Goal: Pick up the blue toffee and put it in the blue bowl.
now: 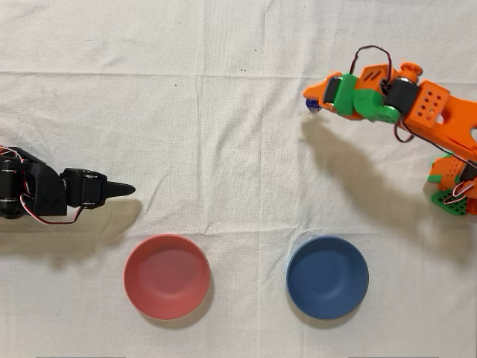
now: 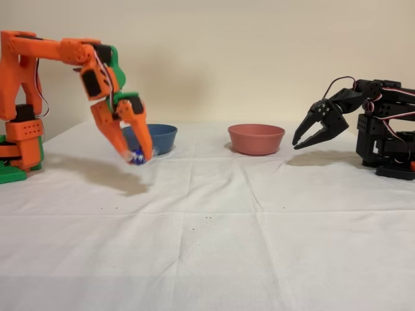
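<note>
Two orange fingers of the orange arm's gripper (image 2: 135, 155) are closed on the small shiny dark-blue foil toffee (image 2: 137, 156), holding it clear of the white cloth-covered table (image 2: 214, 227). In the overhead view the toffee (image 1: 313, 105) peeks out at the fingertips, well apart from the round matte dark-blue shallow bowl (image 1: 327, 277). A round red-pink bowl (image 1: 166, 276) sits beside that one, near the idle black arm (image 1: 45, 194)
</note>
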Robot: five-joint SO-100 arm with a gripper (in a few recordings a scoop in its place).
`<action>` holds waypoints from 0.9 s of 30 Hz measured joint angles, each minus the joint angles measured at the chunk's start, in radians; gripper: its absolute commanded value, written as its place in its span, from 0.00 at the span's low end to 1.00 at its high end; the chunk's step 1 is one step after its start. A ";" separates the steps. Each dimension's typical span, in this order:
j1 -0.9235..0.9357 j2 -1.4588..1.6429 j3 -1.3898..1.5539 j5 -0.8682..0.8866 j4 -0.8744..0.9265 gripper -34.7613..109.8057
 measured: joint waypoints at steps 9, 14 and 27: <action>-0.184 0.103 -0.114 0.049 0.137 0.36; -0.360 0.127 -0.215 0.011 0.172 0.36; -0.664 0.023 -0.543 -0.072 0.275 0.35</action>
